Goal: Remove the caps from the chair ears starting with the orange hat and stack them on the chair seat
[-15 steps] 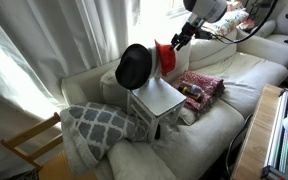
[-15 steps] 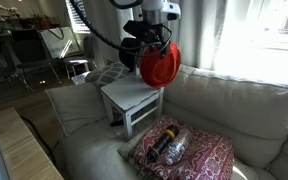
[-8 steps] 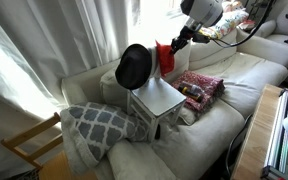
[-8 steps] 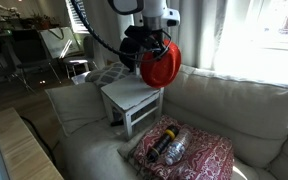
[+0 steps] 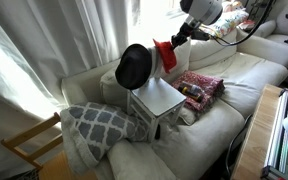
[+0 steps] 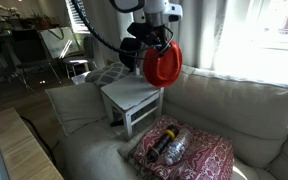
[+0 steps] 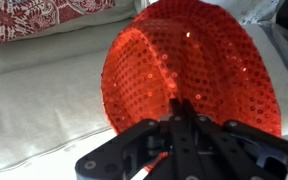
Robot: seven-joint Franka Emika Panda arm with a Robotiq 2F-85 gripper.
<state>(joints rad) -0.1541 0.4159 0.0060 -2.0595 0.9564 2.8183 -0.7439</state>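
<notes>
The orange hat (image 7: 184, 55), red and sequinned, fills the wrist view, and my gripper (image 7: 181, 108) is shut on its edge. In both exterior views the orange hat (image 5: 165, 54) (image 6: 164, 64) hangs tilted at the top of the small white chair's backrest, with the gripper (image 5: 177, 38) (image 6: 156, 40) at its upper side. The black hat (image 5: 134, 66) (image 6: 130, 50) sits on the other top corner. Both chair ears are hidden by the hats. The chair seat (image 5: 159, 97) (image 6: 132, 95) below is bare.
The white chair stands on a pale sofa (image 5: 234, 75). A red patterned cushion (image 5: 197, 88) (image 6: 184, 150) lies beside it and a grey patterned pillow (image 5: 94, 125) on the other side. A light-wood chair frame (image 5: 29, 145) stands by the curtain.
The jaws closed onto the orange hat. The hat has tipped and shifted slightly away from the chair back with the gripper.
</notes>
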